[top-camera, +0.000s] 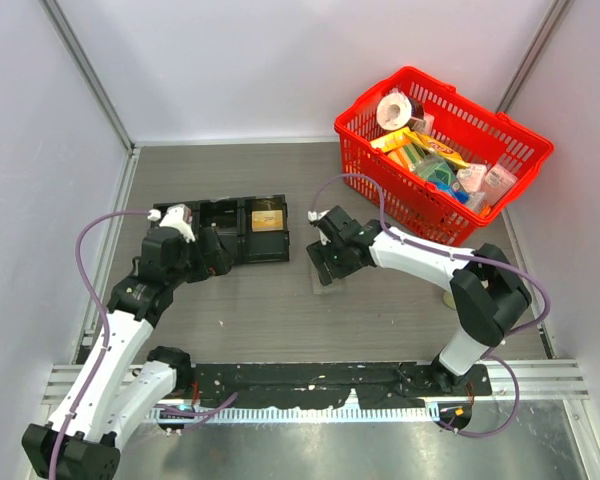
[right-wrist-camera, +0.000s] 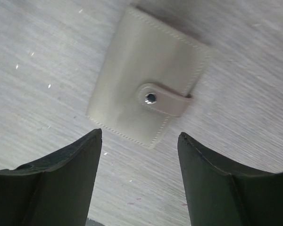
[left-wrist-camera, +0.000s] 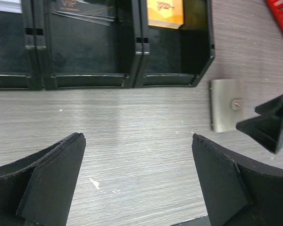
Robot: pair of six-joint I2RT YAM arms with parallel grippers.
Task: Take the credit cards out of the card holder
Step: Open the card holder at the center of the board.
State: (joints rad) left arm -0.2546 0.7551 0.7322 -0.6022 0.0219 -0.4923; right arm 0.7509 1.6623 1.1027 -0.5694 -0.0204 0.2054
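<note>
The card holder (right-wrist-camera: pixel 141 92) lies folded shut on the table, grey, with its snap strap fastened. It also shows in the left wrist view (left-wrist-camera: pixel 225 104) and partly under the right arm in the top view (top-camera: pixel 323 284). My right gripper (right-wrist-camera: pixel 139 134) is open and empty, hovering just above the holder's near edge (top-camera: pixel 328 262). My left gripper (left-wrist-camera: pixel 137 137) is open and empty above bare table, left of the holder and in front of the black tray (top-camera: pixel 217 255). No credit cards are in view.
A long black three-compartment tray (top-camera: pixel 242 228) lies behind the left gripper, with an orange card (left-wrist-camera: pixel 165 13) in its right compartment. A red basket (top-camera: pixel 390 175) full of goods stands at the back right. A small pale object (top-camera: pixel 448 298) lies by the right arm.
</note>
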